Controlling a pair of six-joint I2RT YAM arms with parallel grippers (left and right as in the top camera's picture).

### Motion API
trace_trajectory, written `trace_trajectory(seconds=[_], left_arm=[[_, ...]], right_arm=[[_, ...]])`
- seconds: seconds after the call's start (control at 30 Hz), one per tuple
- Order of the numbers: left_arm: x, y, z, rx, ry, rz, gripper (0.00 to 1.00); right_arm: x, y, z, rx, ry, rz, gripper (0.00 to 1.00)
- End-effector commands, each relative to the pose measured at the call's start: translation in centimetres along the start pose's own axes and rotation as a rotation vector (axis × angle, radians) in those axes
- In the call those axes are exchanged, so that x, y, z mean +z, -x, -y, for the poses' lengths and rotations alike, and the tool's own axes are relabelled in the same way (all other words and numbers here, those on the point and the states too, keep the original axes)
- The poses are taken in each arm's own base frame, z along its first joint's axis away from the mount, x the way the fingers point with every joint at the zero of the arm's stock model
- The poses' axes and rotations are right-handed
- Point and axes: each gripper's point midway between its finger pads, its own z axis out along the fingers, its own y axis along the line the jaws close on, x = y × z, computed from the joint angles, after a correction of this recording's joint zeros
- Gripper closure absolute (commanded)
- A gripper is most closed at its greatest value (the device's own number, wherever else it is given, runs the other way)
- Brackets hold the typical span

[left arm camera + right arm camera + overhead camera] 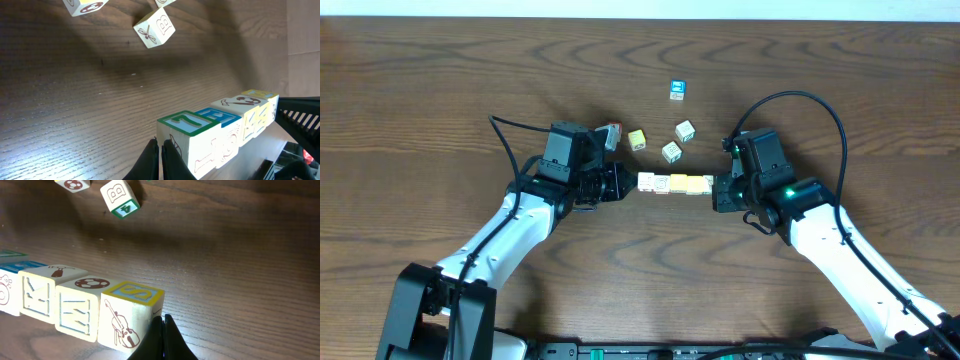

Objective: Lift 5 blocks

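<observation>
Several small wooden alphabet blocks (675, 184) form a straight row in the air above the table's middle, end to end. My left gripper (628, 184) is shut, its closed tips pressed against the row's left end. The right gripper (717, 188) is shut too and presses the right end. In the left wrist view the fingers (160, 145) touch the green-topped end block (187, 124). The right wrist view has the shut tips (162, 320) against the yellow-topped "S" block (132, 292).
Loose cubes lie just behind the row: a yellow one (636, 140), two whitish ones (685, 130) (671, 152), a red one (612, 131) by the left arm, and a blue one (675, 89) farther back. Dark wooden table (440, 90) all round.
</observation>
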Motion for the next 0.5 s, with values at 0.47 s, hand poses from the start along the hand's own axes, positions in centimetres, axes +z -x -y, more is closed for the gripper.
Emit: trace_trajectory(seconds=[0.47], left_arm=[[-0.77,-0.39,6.3,0.092,-0.216,-0.06,0.93]], right_arm=[[-2.17,0.53,-6.91,-0.072,0.31,-0.019,0.99]])
